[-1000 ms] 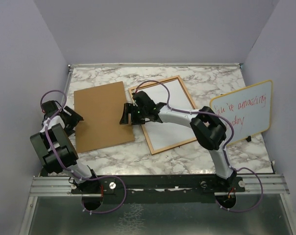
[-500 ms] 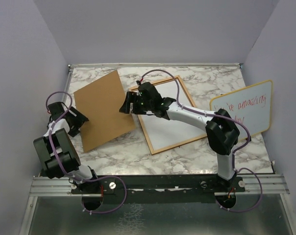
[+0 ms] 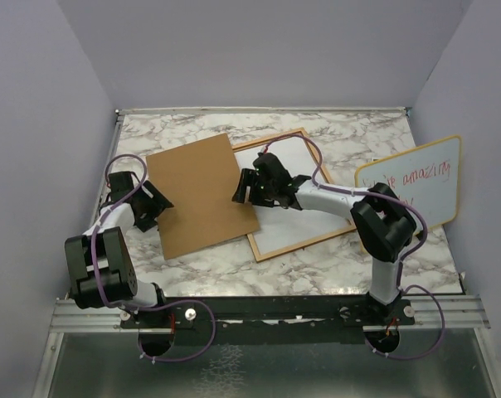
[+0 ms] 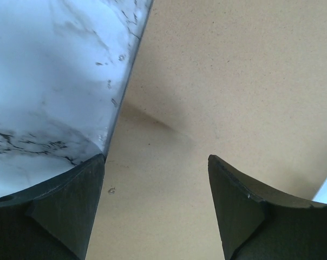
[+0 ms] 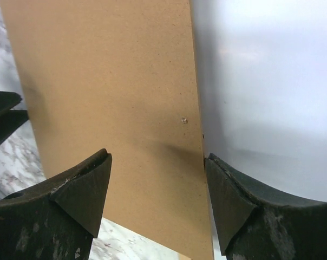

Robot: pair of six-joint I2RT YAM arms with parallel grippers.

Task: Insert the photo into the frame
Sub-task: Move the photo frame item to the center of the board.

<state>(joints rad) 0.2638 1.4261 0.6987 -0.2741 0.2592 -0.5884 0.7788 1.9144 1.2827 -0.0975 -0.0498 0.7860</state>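
The frame (image 3: 294, 243) lies flat at mid-table, a thin orange-brown rim around a white sheet (image 3: 299, 217). No printed photo side shows. The brown back board (image 3: 202, 196) lies tilted left of it, its right edge over the frame's left rim. My left gripper (image 3: 155, 204) is open at the board's left edge, jaws wide over the board (image 4: 223, 81). My right gripper (image 3: 244, 189) is open at the board's right edge. In the right wrist view the board (image 5: 109, 81) fills the gap between the fingers, and the white sheet (image 5: 266, 81) lies to its right.
A yellow-rimmed whiteboard (image 3: 412, 189) with red handwriting leans at the right wall. Marble tabletop (image 3: 342, 265) shows around the frame. Purple walls close in the left, back and right sides.
The back board tipped up, swung and shifted right, from beside the frame to overlapping its left rim. Both grippers moved right with it.
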